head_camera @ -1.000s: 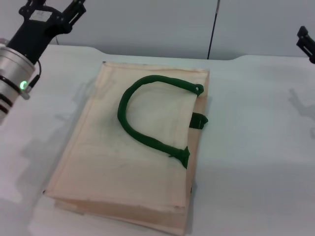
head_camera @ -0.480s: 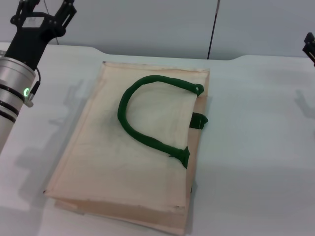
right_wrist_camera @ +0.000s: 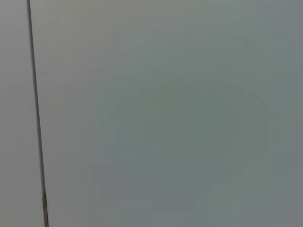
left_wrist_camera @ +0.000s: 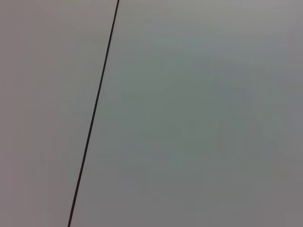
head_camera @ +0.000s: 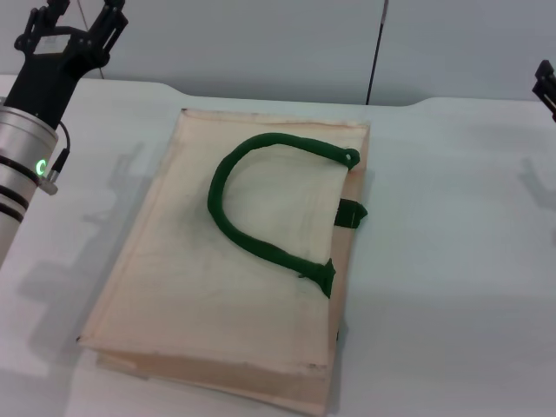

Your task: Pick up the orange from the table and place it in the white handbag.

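While the left gripper (head_camera: 72,19) hangs raised over the far left corner of the surface (head_camera: 452,261) with its fingers spread open and nothing between them, the white handbag (head_camera: 234,261) lies flat well to its right and nearer the robot, its green handle (head_camera: 252,200) looped on top. Far to the bag's right, the right gripper (head_camera: 547,85) shows only partly at the picture's edge, so whether it is open or closed cannot be told. Both wrist views show only a plain grey wall (left_wrist_camera: 199,113), and the orange appears in no view.

The white handbag (head_camera: 234,261) is plain cream with dark green rope handles (head_camera: 252,208). The bench (head_camera: 452,261) is plain white. The left gripper (head_camera: 74,22) is black.
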Controlling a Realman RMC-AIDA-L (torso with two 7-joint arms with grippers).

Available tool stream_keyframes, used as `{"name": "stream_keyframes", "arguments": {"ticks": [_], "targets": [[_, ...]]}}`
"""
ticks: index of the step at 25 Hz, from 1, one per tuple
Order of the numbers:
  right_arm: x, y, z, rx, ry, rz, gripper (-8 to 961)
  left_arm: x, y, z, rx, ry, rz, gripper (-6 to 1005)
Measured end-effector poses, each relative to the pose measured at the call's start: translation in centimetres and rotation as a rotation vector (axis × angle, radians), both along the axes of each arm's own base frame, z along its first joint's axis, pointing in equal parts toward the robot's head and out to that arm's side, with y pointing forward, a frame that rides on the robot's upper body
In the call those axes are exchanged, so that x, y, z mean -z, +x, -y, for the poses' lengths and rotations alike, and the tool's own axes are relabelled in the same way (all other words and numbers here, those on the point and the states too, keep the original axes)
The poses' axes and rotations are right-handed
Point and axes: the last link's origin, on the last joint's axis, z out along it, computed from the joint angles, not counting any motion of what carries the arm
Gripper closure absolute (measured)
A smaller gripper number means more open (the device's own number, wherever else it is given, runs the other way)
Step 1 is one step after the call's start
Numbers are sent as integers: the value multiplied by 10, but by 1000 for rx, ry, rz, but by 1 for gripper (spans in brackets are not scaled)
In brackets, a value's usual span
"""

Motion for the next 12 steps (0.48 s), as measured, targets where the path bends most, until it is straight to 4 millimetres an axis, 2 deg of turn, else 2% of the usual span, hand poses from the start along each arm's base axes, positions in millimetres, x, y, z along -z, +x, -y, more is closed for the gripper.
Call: {"name": "stream_keyframes", "arguments": {"ticks": [12], "targets": [[1, 2, 1, 7, -3, -2, 62, -2, -4, 4, -12, 14, 17, 147]]}}
